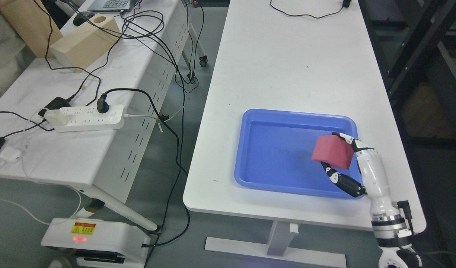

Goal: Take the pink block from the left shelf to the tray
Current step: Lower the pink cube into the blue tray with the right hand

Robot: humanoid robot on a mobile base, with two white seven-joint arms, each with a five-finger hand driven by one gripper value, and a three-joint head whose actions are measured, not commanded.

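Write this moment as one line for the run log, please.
right hand: shut on pink cube-shaped block | block: over right part of blue plastic tray | release: not yet | left hand: not in view

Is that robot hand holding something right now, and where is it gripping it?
Yes. The right hand holds the pink block over the blue tray, fingers on its top right edge and the thumb under its lower side.
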